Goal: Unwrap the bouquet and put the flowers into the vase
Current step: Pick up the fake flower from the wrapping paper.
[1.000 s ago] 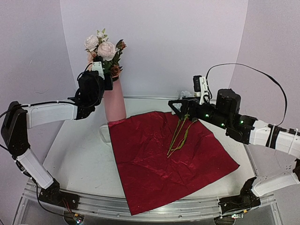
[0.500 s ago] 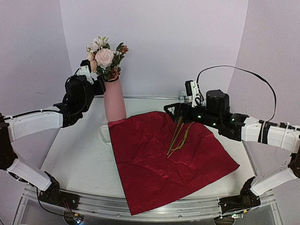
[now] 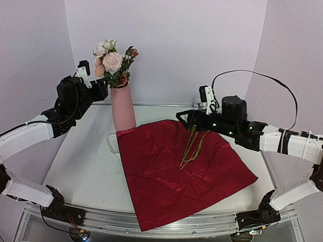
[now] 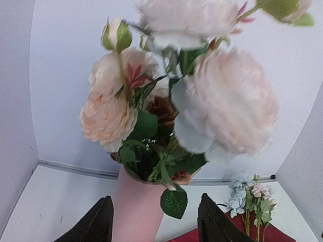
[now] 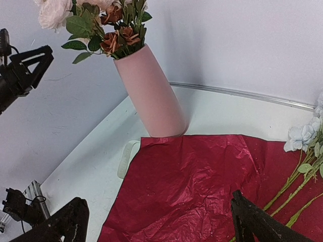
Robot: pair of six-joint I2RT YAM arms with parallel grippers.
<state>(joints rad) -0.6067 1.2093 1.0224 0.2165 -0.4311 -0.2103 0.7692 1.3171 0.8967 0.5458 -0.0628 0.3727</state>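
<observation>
Clearly, the left fingers [image 3: 99, 91] stood apart and empty, level with the mouth of the vase [image 3: 123, 108] and just to its left, not touching it. From the left wrist, the vase's rim and the flowers [image 3: 113, 61] in it showed beyond the gap between the two dark fingers. The vase was a tall, matte salmon-pink tapered cylinder, upright on the white counter [image 3: 86, 161] at the far left corner of the wrapping paper [image 3: 176, 176]. Its blooms were soft, layered roses in peach, pink and white with green leaves. The right fingers [image 3: 185, 117] were spread wide, holding nothing, over the far edge of the dark red, crinkled sheet, which lay flat. Beneath them lay loose stems [image 3: 192, 147], thin and green, with pale blue heads [image 5: 302, 136]. A cream ribbon [image 3: 112, 143] lay beside the paper, near the vase's foot.
</observation>
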